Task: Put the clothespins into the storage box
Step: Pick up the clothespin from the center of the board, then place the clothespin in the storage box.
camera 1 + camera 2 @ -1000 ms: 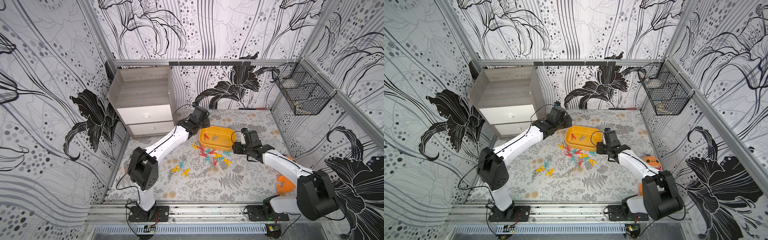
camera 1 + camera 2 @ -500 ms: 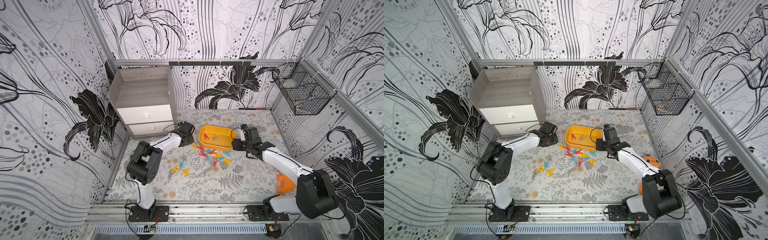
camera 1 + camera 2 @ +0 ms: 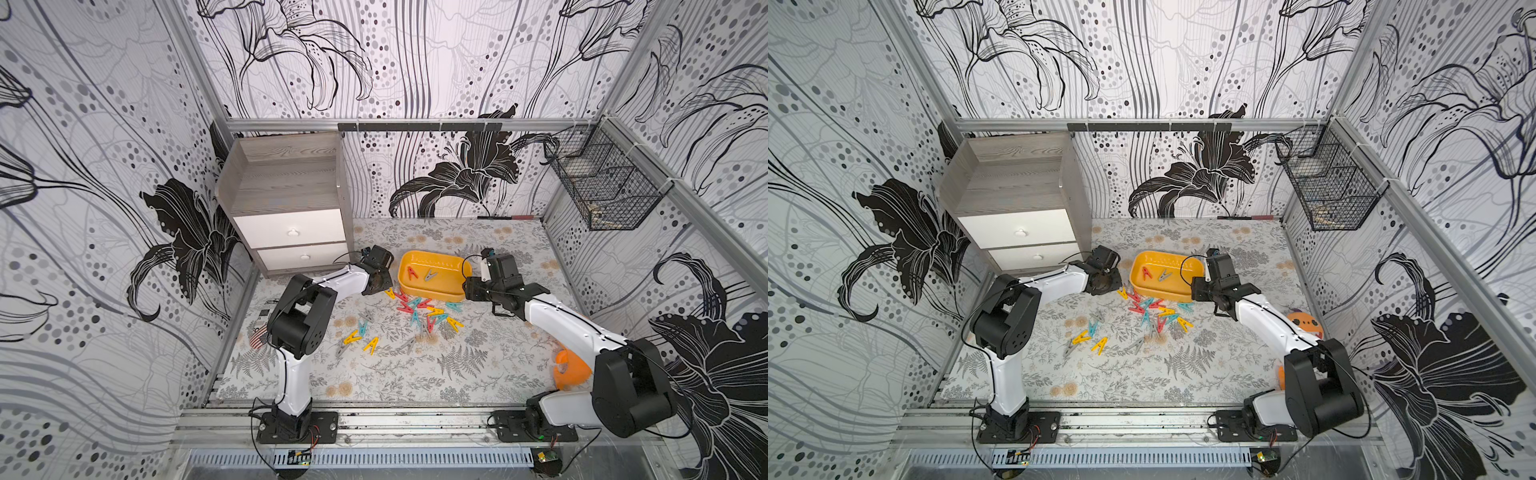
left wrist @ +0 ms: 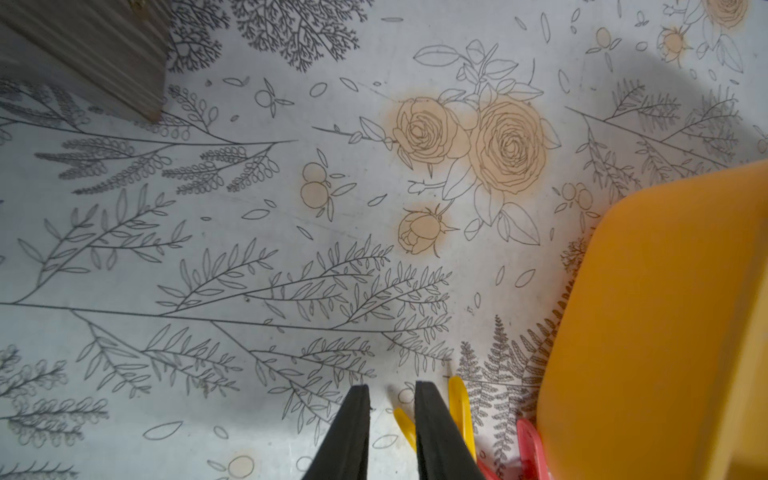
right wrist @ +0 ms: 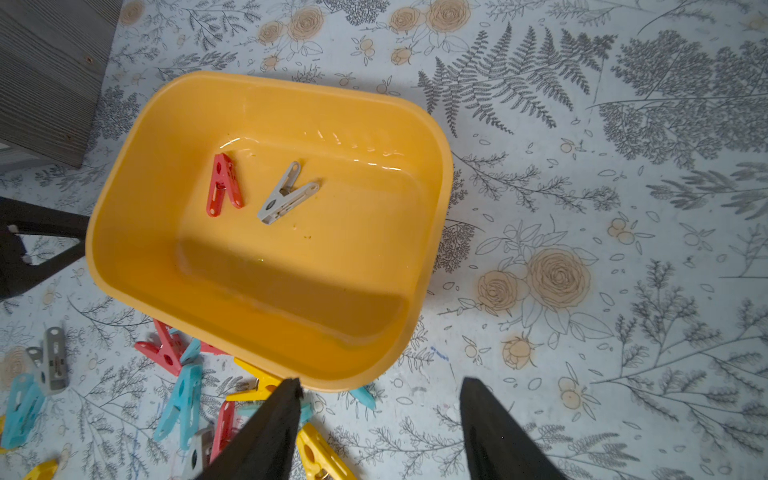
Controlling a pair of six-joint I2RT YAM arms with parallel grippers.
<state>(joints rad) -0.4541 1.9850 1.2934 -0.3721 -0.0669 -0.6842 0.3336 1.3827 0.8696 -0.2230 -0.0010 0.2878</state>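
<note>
Box [image 3: 434, 294]: centre of a top view; red pin [image 5: 223, 185] and grey pin [image 5: 286, 193] inside.
Left gripper [image 4: 392, 388]: jaws narrowly apart, empty, beside yellow pin [image 4: 460, 411].
Right gripper [image 5: 380, 380]: released, empty, at box rim.

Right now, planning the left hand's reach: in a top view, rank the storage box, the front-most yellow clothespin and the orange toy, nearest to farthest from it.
1. storage box, beside the left hand.
2. front-most yellow clothespin, farther toward the front.
3. orange toy, far on the right side.
</note>
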